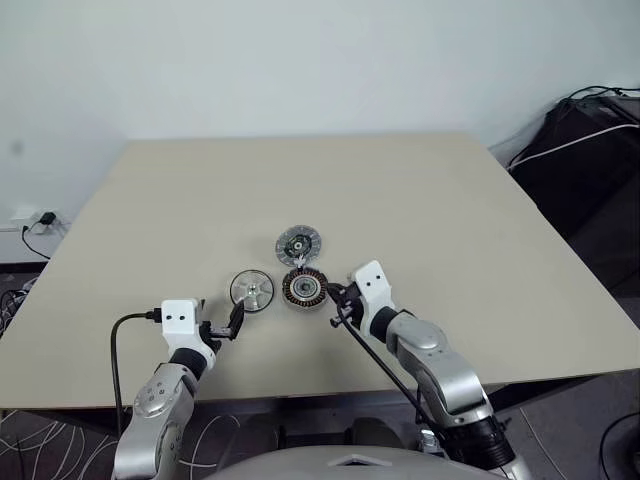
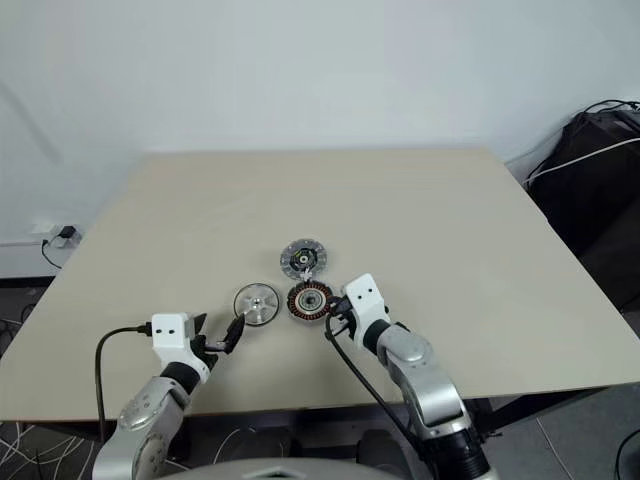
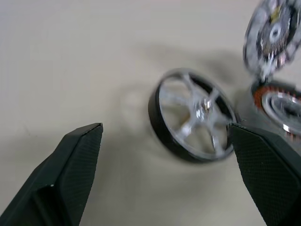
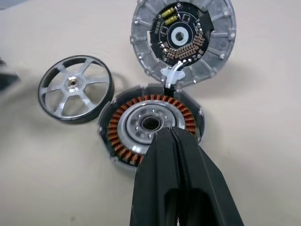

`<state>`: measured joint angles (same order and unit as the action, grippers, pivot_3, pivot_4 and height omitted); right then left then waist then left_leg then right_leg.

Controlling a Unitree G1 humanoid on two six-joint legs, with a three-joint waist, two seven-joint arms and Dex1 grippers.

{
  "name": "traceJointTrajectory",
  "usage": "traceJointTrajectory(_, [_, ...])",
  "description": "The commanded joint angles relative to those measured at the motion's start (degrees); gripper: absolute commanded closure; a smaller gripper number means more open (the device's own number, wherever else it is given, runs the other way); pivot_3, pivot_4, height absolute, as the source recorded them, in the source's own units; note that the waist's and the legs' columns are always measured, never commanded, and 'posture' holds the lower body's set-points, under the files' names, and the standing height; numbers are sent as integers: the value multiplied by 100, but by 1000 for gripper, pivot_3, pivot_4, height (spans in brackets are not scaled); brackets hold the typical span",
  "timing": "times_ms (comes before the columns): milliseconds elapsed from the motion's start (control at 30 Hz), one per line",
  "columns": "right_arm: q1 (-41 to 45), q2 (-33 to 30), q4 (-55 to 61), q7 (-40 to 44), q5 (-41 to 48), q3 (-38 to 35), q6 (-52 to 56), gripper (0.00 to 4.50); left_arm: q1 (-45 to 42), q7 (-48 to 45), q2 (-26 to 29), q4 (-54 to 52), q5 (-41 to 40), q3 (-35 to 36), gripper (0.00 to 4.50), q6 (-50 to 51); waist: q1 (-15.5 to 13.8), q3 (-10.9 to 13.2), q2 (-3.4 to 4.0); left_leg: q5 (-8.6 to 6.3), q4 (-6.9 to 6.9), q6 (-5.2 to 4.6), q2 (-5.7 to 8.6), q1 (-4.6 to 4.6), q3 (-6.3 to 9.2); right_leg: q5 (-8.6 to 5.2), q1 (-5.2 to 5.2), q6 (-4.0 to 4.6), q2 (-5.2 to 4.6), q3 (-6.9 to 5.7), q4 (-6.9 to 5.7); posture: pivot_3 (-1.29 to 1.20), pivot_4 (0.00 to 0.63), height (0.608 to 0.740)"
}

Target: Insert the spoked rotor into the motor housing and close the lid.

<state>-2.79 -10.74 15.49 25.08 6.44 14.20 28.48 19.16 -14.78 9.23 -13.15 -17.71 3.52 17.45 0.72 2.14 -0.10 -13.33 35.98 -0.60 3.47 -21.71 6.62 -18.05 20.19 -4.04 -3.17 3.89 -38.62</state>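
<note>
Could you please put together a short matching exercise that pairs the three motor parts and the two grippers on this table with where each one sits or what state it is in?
Column one:
1. spoked rotor
2. motor housing
3. lid
4. left gripper
5. right gripper

Column two:
A. shut, just over the copper windings
B. farthest from the robot, circuit board face up
C. open, on either side of a silver wheel
D. leftmost of the three parts on the table
E. middle part, copper ring around a dark centre

Pairs: 1-D, 2-E, 3-B, 4-C, 5-A
</note>
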Motion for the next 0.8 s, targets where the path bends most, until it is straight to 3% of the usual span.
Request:
traceJointTrajectory(33, [-101,-44,393,67,145,-49,-243,4462,-209,-231,54,29,-326,161,0,209,-2,7,-12,-2,0,3,-1,0,1,-1,-1,1,-1,-1,0,0,0,740])
traceJointTrajectory(800, [-237,-11,447,-209,160,-172,-315,4462,-1397,-136,-439,892,-1181,723,0,1366,-10,7,-28,1,1,5,0,0,1,13,-1,17,0,0,0,0,0,740])
